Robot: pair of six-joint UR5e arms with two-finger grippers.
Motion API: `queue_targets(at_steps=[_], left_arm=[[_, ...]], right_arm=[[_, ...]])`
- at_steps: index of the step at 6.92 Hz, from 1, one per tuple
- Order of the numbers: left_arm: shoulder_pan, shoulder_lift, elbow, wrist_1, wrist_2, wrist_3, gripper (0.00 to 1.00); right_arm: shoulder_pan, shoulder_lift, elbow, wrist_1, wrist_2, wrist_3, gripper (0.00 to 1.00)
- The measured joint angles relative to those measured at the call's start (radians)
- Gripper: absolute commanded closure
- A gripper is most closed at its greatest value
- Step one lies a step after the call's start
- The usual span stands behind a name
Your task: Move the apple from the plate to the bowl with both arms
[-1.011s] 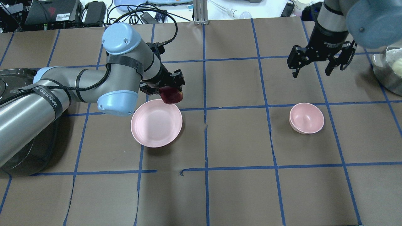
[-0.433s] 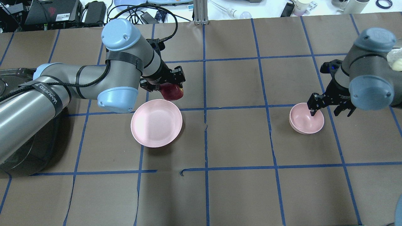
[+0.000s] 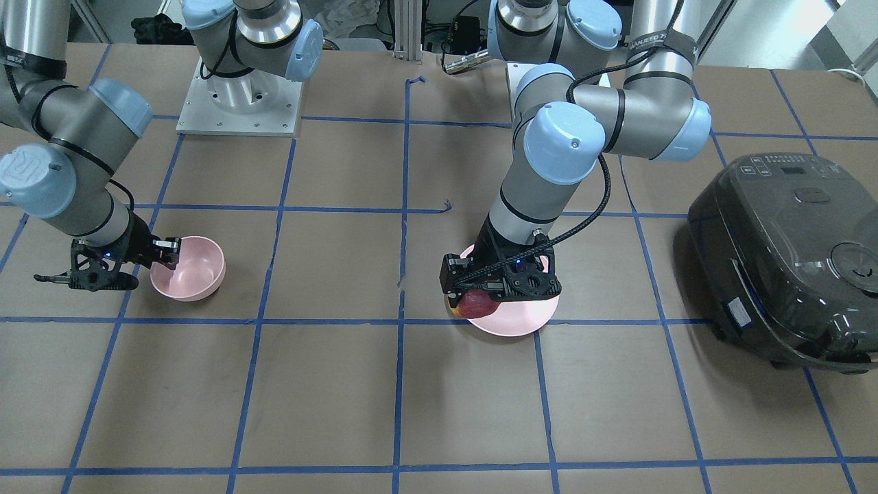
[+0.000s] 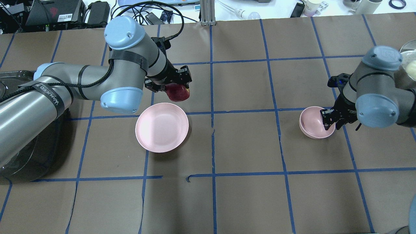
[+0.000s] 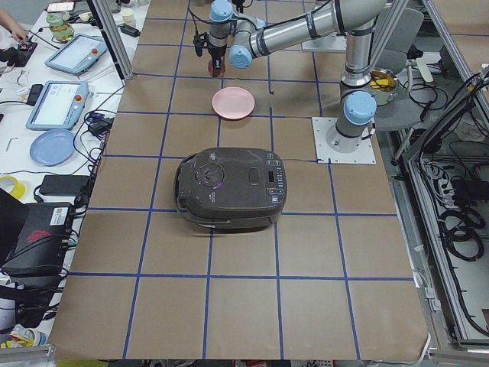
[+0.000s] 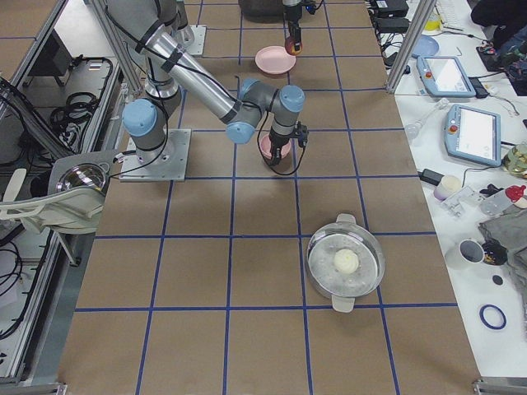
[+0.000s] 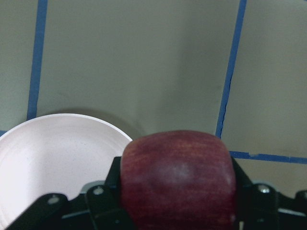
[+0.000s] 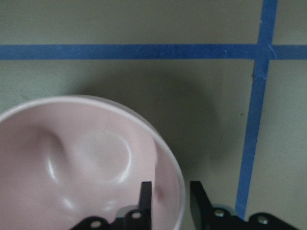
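Apple (image 4: 177, 92) is clamped at its flanks by the left gripper (image 4: 173, 88) and held clear of the plate (image 4: 161, 127), just past the rim at 1 o'clock in the overhead view, presumably for carrying. The bowl (image 4: 312, 125) lies well apart, at the plate's 3 o'clock. Its 3 o'clock rim is straddled by the right gripper (image 4: 331, 121), fingers parted and not pressed on it, probably so the bowl can be steadied.
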Motion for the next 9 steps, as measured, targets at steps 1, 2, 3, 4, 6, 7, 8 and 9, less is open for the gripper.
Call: queue_targets(at_steps=[1,2,3,4,6,7,8,9], left_arm=[[0.000,0.002,0.003,0.000,-0.002,-0.003,1.00],[0.000,0.004,0.012,-0.002,-0.010,-0.005,1.00],[0.000,0.005,0.022,-0.009,-0.019,-0.007,1.00],[0.000,0.007,0.027,-0.019,-0.023,-0.009,1.00],[-0.001,0.009,0.027,-0.033,-0.024,-0.012,1.00],[-0.001,0.009,0.026,-0.037,-0.022,-0.013,1.00],[0.000,0.011,0.025,-0.041,-0.021,-0.012,1.00],[0.000,0.014,0.024,-0.044,-0.020,-0.010,1.00]], right_arm=[[0.000,-0.002,-0.001,0.000,0.004,-0.004,1.00],[0.002,-0.007,-0.008,0.001,0.035,-0.003,1.00],[0.020,-0.015,-0.020,0.005,0.106,0.002,1.00],[0.071,-0.023,-0.033,0.009,0.183,0.032,1.00],[0.249,-0.022,-0.044,0.004,0.237,0.223,1.00],[0.321,-0.016,-0.041,0.001,0.238,0.323,1.00],[0.356,-0.006,-0.031,0.000,0.238,0.369,0.21],[0.371,0.005,-0.019,-0.002,0.238,0.389,0.00]])
